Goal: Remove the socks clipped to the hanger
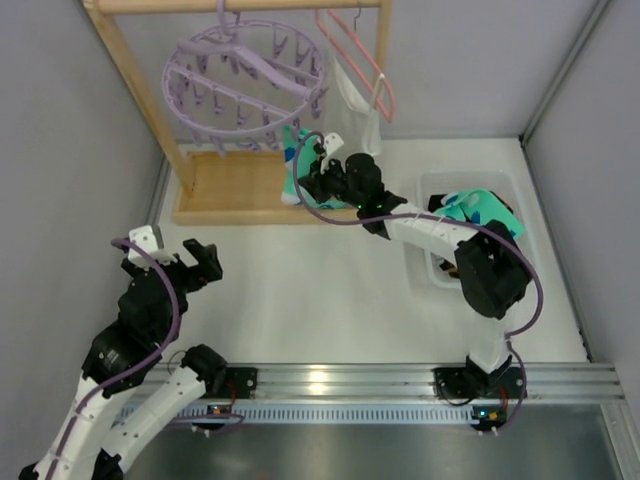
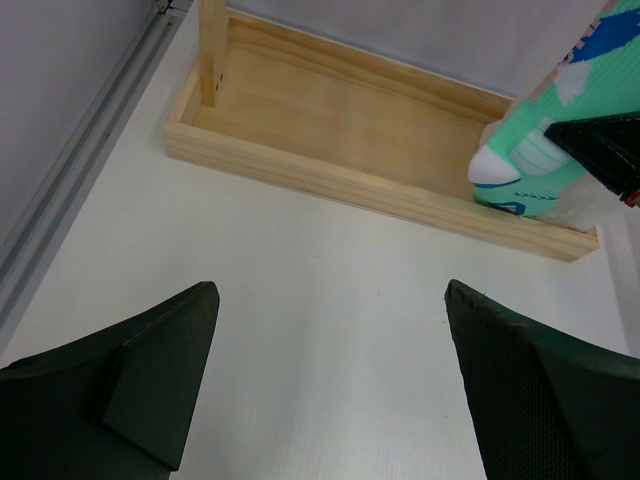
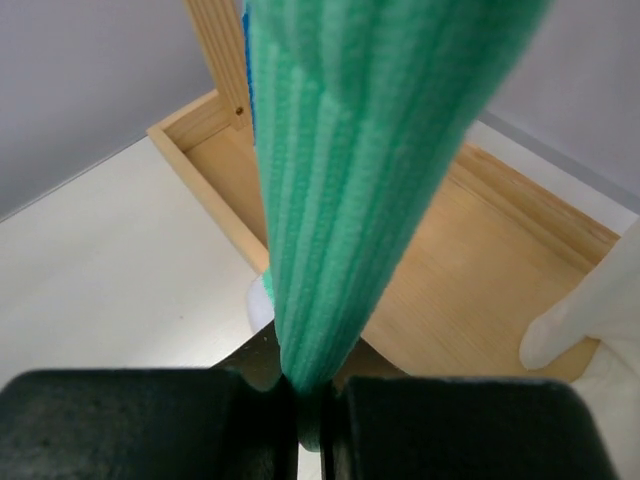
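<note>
White tabletop (image 1: 300, 300), enclosed by grey walls on the left, right and far sides, seen from above and from both wrists. An aluminium rail (image 1: 400, 380) along the near edge carries the two arm bases.

Near left: the left gripper (image 1: 178, 255) hangs over bare table, released, its two dark fingers (image 2: 150, 380) spread wide with nothing between them.

Middle right: a white bin (image 1: 425, 265) stands on the table, partly hidden by the right arm; teal socks with white marks (image 1: 478, 207) lie in it.

Centre, farther back: the right gripper (image 3: 310, 400) is clenched on the lower part of a mint-green sock (image 3: 370, 150), the jaws pressed together with the ribbed fabric pinched between them. This sock has blue marks and a white toe; it runs upward from the jaws, and its toe end lies at the near wall of the wooden tray (image 2: 330, 180), towards the tray's right end. Its upper end reaches the rim of the hanger; whether a clip grips it cannot be told.

Far: the tray forms the base of a wooden rack (image 1: 140, 90). From the rack's top bar hang the lavender hanger (image 1: 245, 80), a ring with spokes and many small clips, and, to its right, a pink wire hanger (image 1: 350, 45) bearing a white garment (image 1: 362, 105).
</note>
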Action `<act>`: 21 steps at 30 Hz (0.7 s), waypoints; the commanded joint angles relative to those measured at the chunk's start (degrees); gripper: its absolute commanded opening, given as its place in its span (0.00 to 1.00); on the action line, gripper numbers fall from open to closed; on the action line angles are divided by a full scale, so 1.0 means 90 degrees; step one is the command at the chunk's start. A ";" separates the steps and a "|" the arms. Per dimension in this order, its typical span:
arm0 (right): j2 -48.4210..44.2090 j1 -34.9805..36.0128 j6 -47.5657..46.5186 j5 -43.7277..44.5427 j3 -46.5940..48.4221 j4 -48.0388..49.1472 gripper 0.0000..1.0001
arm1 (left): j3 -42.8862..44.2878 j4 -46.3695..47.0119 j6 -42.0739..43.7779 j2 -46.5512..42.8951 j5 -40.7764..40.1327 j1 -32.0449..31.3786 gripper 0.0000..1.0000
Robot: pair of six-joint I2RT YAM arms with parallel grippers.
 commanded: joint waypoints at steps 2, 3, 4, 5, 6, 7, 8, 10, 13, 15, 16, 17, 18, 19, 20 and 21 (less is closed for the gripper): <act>-0.0835 0.0534 -0.0327 0.0373 -0.0179 0.0528 0.00 | 0.0658 0.0217 0.0177 0.0208 0.0363 0.0011 0.98; -0.0913 0.0651 -0.0473 0.0751 -0.0179 0.0295 0.00 | 0.0978 0.0227 0.0177 0.0277 0.0732 0.0011 0.98; -0.1059 0.0923 -0.0697 0.0987 -0.0179 0.0186 0.00 | 0.1165 0.0227 0.0177 0.0365 0.0919 0.0011 0.98; -0.1128 0.1051 -0.0796 0.1444 -0.0179 0.0098 0.00 | 0.1360 0.0227 0.0177 0.0559 0.1162 0.0011 0.98; -0.1226 0.1207 -0.0951 0.1874 -0.0179 -0.0077 0.00 | 0.1826 0.0227 0.0177 0.0697 0.1581 0.0001 0.98; -0.1265 0.1538 -0.1021 0.2207 -0.0179 -0.0137 0.00 | 0.2073 0.0227 0.0158 0.0833 0.1798 0.0001 0.98; -0.1266 0.1696 -0.1108 0.2800 -0.0121 -0.0205 0.00 | 0.2336 0.0207 0.0167 0.1163 0.1964 0.0001 0.98; -0.1178 0.2221 -0.1275 0.3448 0.0054 -0.0556 0.00 | 0.3108 0.0178 0.0235 0.1739 0.2239 0.0001 0.98; -0.0798 0.2827 -0.1626 0.4415 0.0707 -0.0947 0.00 | 0.4288 -0.0163 0.0401 0.2782 0.2006 0.0011 0.98; -0.0419 0.3112 -0.1938 0.5215 0.1001 -0.1055 0.00 | 0.5281 -0.0572 0.0509 0.3351 0.1781 0.0001 0.98; -0.0290 0.3326 -0.2026 0.5489 0.1157 -0.1142 0.00 | 0.5578 -0.0690 0.0645 0.3857 0.1616 0.0011 0.98; -0.0163 0.3425 -0.2211 0.5859 0.1439 -0.1172 0.00 | 0.5871 -0.0778 0.0704 0.4104 0.1556 0.0011 0.98; 0.0070 0.3571 -0.2300 0.6027 0.1558 -0.1192 0.00 | 0.6377 -0.0924 0.0763 0.4300 0.1507 0.0011 0.98; 0.0188 0.3640 -0.2378 0.6174 0.1685 -0.1211 0.00 | 0.6575 -0.0974 0.0879 0.4650 0.1362 0.0011 0.98; 0.0325 0.3689 -0.2553 0.6436 0.1928 -0.1240 0.00 | 0.6925 -0.1032 0.0929 0.4798 0.1293 0.0001 0.98; 0.0587 0.3776 -0.2651 0.6545 0.2075 -0.1299 0.00 | 0.7064 -0.1081 0.1016 0.4954 0.1234 0.0001 0.98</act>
